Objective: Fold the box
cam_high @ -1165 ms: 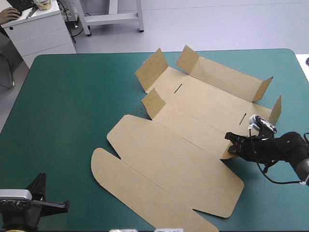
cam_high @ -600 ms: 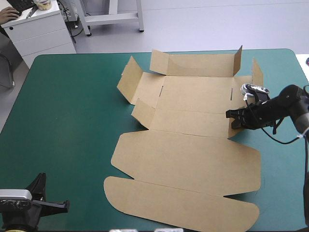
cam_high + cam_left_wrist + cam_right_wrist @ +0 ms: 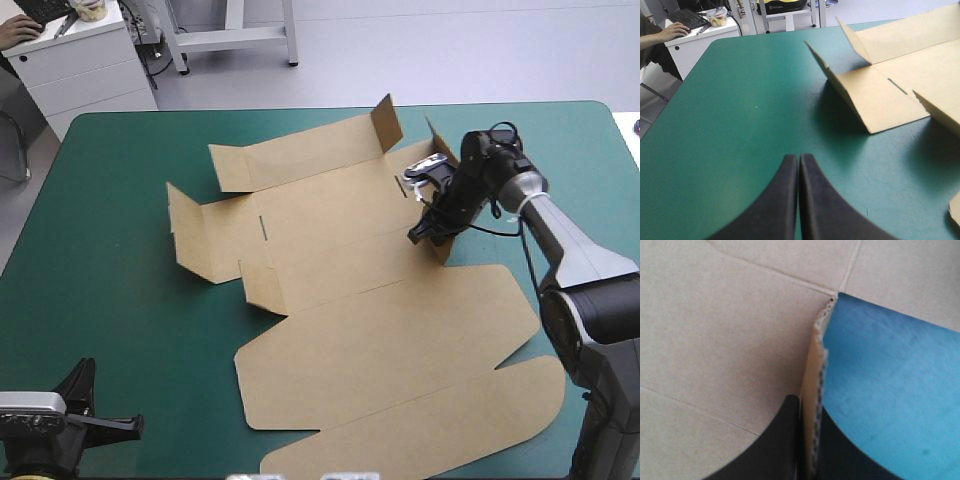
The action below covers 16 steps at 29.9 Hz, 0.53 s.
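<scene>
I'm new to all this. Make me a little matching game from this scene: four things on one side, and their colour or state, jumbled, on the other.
Things:
1. left claw
2. right claw
3. box
4. table cover

States:
A. teal-green
B. shut on a raised flap of board
C. brown, mostly flat, several flaps standing up
D. shut, holding nothing

Pairs: 1-D, 2-B, 3-C, 4-A

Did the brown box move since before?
Yes. The box, held by the right pincer, has swung anticlockwise: its rounded lid end now lies nearer the table's right edge.
</scene>
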### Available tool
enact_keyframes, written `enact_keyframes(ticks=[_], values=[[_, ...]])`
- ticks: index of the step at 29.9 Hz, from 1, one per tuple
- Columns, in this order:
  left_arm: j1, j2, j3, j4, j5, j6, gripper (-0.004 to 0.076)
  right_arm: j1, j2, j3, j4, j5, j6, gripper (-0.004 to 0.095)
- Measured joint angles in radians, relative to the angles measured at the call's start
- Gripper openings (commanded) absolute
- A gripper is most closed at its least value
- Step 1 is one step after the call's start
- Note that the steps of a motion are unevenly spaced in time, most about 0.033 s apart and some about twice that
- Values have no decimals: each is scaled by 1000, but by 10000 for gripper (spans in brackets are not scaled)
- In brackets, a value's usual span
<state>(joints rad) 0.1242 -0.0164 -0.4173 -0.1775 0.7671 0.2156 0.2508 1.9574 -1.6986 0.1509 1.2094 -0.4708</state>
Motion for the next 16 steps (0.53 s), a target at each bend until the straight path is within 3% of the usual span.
enact_keyframes(ticks=[6,11,16], values=[[0,0,0,0,0,0,-10,143,63,-66,-76,-22,-140,-1],[0,0,0,0,0,0,-10,239,91,-85,-160,-109,-281,-20],[0,0,0,0,0,0,-10,294,102,-87,-177,-203,-546,-20]])
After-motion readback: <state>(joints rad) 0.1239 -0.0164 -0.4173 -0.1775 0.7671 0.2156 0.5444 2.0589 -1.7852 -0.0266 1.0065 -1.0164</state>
